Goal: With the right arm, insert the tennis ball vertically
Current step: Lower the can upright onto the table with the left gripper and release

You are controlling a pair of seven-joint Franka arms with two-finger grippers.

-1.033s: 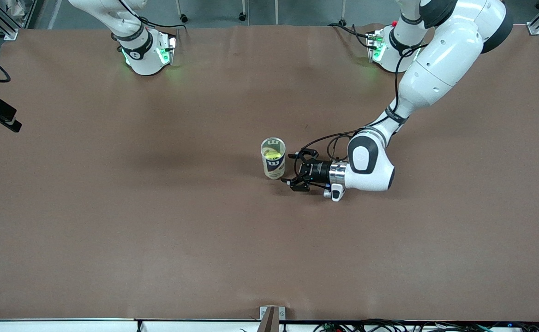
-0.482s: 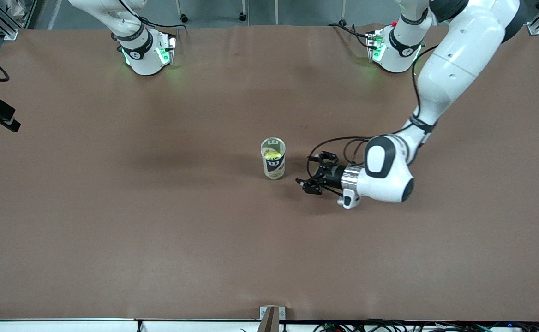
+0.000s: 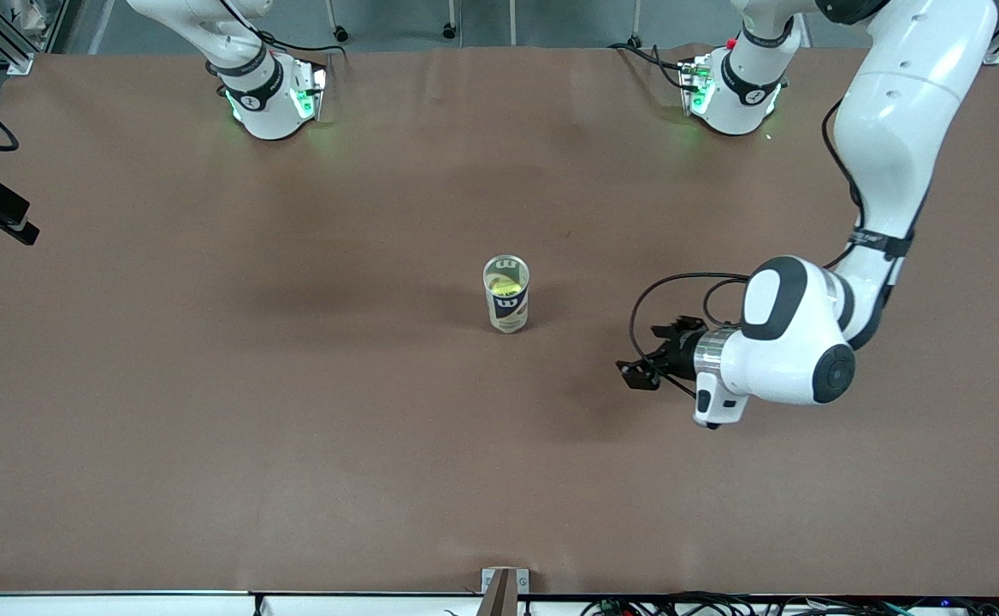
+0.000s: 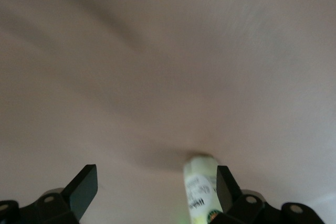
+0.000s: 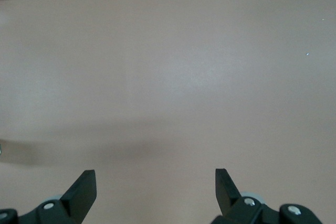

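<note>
Yellow tennis ball (image 3: 499,287) is being held inside the upright can (image 3: 506,305) at frame centre. Left gripper (image 3: 647,359), fingers apart and empty, is being drawn up and away from the can; right gripper (image 5: 152,195), likewise apart, is being parked over bare table (image 3: 209,385).

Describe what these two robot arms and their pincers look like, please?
Both arms are glossy white with rounded shells and black bands at the joints; their bases glow green. The left arm has a silver ring at its wrist and loose black cables looping to the left gripper. Each gripper is black, with two flat, angular black fingers. The right arm shows only near its base.
</note>
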